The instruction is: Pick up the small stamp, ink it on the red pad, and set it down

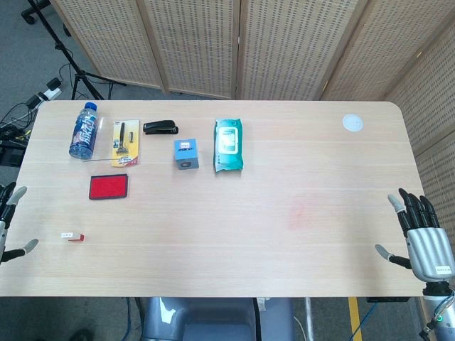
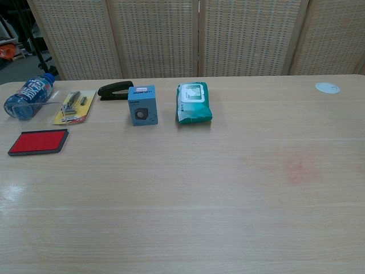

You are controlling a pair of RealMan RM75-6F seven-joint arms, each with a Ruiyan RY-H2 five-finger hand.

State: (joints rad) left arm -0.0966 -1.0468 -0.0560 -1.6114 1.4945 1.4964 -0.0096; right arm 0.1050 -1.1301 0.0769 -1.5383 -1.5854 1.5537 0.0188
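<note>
- Left hand [image 1: 8, 220], frame's left edge: fingers spread, holding nothing. Right hand [image 1: 421, 238], lower right, likewise.
- Stamp [image 1: 72, 236] lies lower left, below the pad [image 1: 109, 187].
- Small and flat-lying, the stamp could slip or skid from a pinch.

Along the far edge of the bench [image 1: 284, 249], toward its left corner, a water bottle [image 1: 83, 129] with a blue cap lies on its side. Just beside it is a yellow blister card holding a razor [image 1: 125, 142], then a black stapler [image 1: 161, 127]. A small blue box [image 1: 185, 153] stands nearer the middle, and a green pack of wet wipes [image 1: 228, 144] lies flat beside it. A round white disc [image 1: 352, 122] sits near the far right corner. A faint reddish stain [image 2: 296, 168] marks the wood right of centre.
</note>
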